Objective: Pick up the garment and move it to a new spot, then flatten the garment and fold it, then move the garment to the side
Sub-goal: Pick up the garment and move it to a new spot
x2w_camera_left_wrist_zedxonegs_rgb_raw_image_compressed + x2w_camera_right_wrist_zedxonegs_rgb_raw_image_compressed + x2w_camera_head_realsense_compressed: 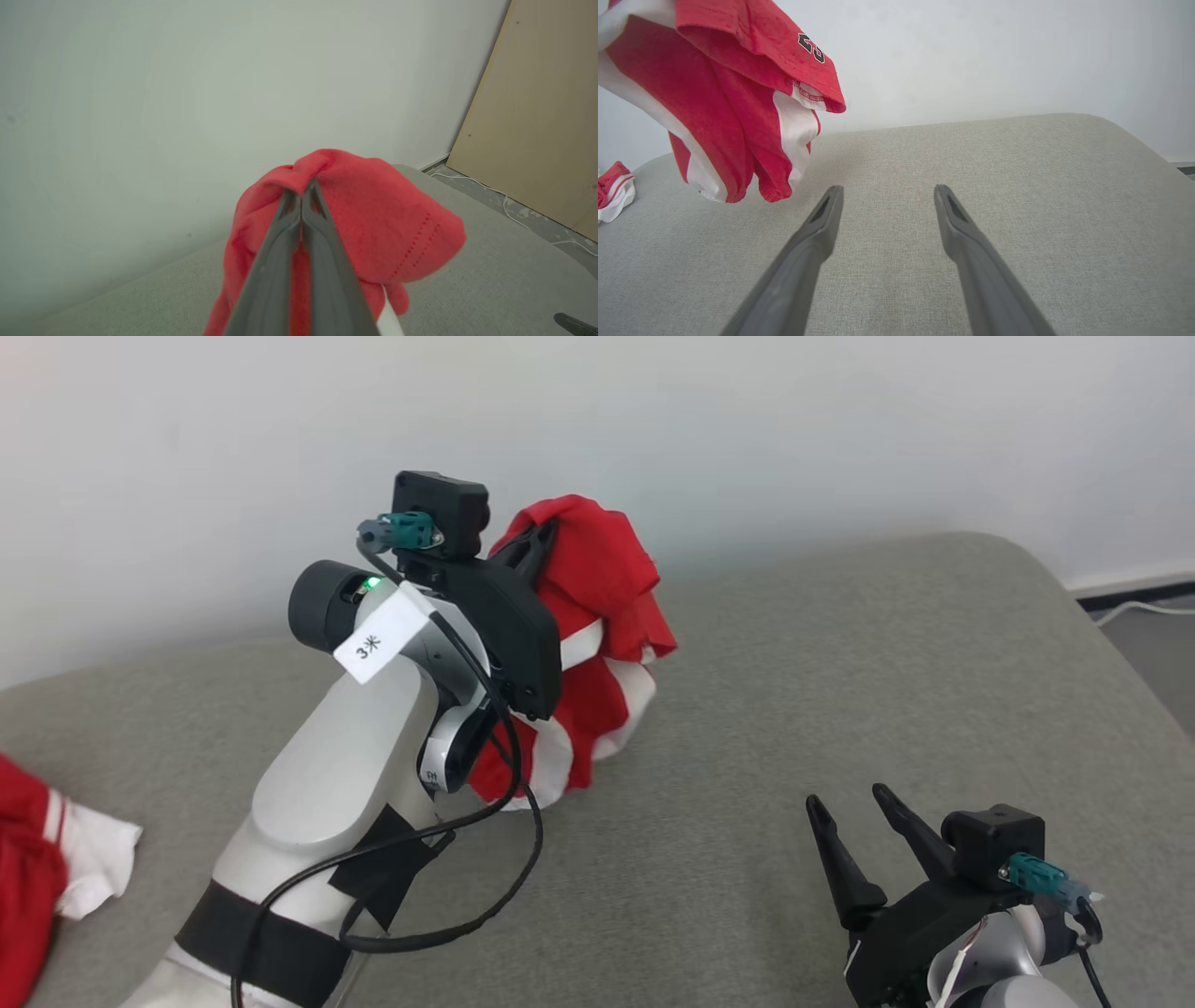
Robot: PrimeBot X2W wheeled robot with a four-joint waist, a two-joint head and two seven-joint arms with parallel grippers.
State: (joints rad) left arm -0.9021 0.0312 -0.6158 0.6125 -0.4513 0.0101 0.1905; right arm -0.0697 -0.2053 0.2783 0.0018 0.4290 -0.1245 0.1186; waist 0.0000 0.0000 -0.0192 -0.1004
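Red jersey fabric with white stripes: the garment (607, 579) is held bunched in the air over the grey padded surface (840, 663), near its back edge by the wall. It is pinched at a top fold by the left gripper (301, 193), whose fingers are pressed together on the cloth. The lower folds hang free, and the right wrist view suggests they are just clear of the padding, though contact cannot be ruled out. The right gripper (848, 795) is moving above the surface, well apart from the cloth, with jaws spread wide and nothing between them. A second red-and-white piece (37, 859) is left at the far left edge. Handling is judged as light, limp and thin: no shape will be kept, layers will be dragged along together, and a single-point pinch can be expected to give only a clump when set down. Slip is judged low on the textured padding. For flattening, a hem corner or the white-striped side edge should be taken by the free gripper, so that the cloth can be stretched between two points before being laid down.
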